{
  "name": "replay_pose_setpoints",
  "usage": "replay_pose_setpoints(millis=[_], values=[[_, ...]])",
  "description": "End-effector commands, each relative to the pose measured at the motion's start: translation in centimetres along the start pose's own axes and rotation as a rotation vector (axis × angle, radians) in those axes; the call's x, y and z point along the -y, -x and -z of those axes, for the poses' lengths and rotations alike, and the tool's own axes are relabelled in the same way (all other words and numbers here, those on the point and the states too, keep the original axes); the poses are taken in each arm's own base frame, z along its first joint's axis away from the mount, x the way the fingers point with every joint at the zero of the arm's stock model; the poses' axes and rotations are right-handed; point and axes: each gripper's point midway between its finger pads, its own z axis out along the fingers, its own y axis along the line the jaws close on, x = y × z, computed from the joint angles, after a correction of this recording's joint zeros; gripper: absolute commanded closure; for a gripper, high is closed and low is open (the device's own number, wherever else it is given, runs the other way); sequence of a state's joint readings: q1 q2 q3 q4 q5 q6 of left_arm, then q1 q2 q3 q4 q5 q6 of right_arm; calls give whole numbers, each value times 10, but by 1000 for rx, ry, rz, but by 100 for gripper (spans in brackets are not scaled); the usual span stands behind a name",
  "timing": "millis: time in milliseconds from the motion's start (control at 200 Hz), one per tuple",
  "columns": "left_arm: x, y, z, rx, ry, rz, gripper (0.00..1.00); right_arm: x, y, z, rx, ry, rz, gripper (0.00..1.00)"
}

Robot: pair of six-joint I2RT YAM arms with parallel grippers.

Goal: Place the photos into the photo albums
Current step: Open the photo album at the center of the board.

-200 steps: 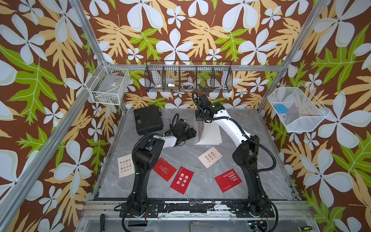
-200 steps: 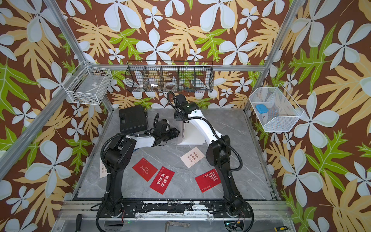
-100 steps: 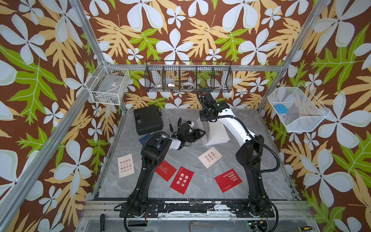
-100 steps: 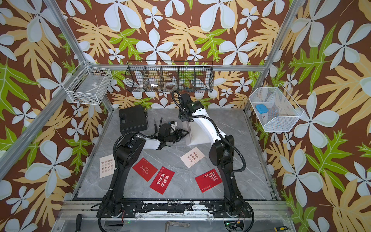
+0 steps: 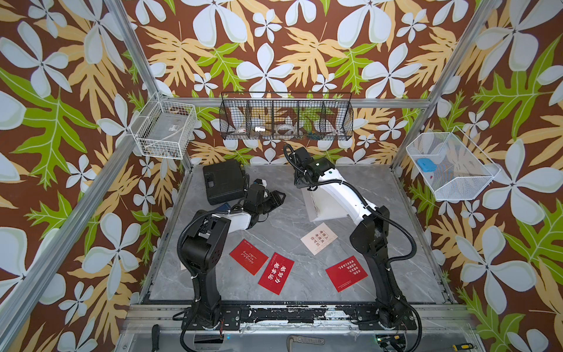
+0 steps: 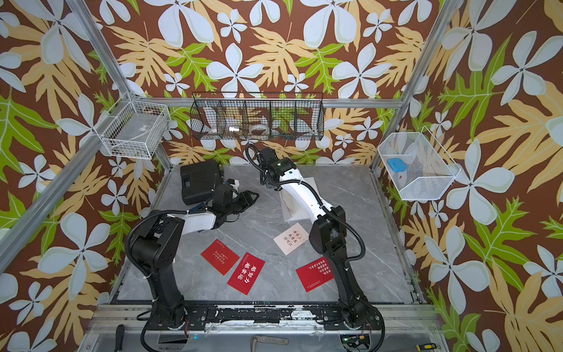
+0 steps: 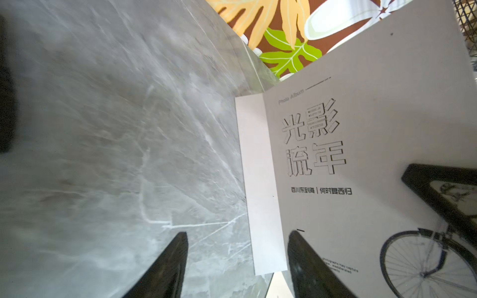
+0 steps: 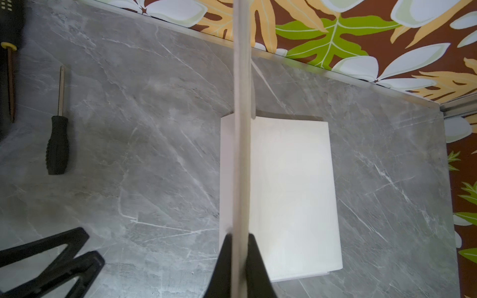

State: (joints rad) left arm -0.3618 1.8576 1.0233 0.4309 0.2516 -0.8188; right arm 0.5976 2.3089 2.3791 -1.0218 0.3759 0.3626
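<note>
The right gripper (image 8: 241,238) pinches upright the cover of the white photo album (image 7: 361,116), printed "Photo Album" and "光影流年", as the left gripper (image 7: 236,234) gapes empty alongside.

Floral walls (image 5: 274,45), grey marble tabletop (image 5: 283,231).
</note>
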Motion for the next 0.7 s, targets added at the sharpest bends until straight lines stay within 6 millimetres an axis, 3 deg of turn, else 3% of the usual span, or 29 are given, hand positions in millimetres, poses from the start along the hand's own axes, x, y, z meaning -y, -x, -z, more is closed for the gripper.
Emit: replay_pose_setpoints(millis=[0, 50, 145, 230, 335, 535, 696], values=[[-17, 13, 14, 29, 107, -76, 36, -22, -34, -4, -132, 75, 5, 93], [-18, 24, 22, 49, 122, -90, 35, -34, -34, -2, -128, 114, -3, 90], [-25, 47, 40, 96, 177, -115, 34, -65, -41, -6, -149, 224, -14, 67], [-33, 70, 66, 163, 243, -141, 32, -93, -49, -11, -175, 322, -12, 54], [-34, 95, 100, 233, 309, -201, 29, -123, -44, 1, -162, 438, -13, 39], [-13, 113, 133, 294, 339, -272, 28, -156, -16, 38, -75, 671, -32, 31], [-1, 119, 148, 323, 331, -277, 27, -181, -12, 67, -66, 821, 3, 21]])
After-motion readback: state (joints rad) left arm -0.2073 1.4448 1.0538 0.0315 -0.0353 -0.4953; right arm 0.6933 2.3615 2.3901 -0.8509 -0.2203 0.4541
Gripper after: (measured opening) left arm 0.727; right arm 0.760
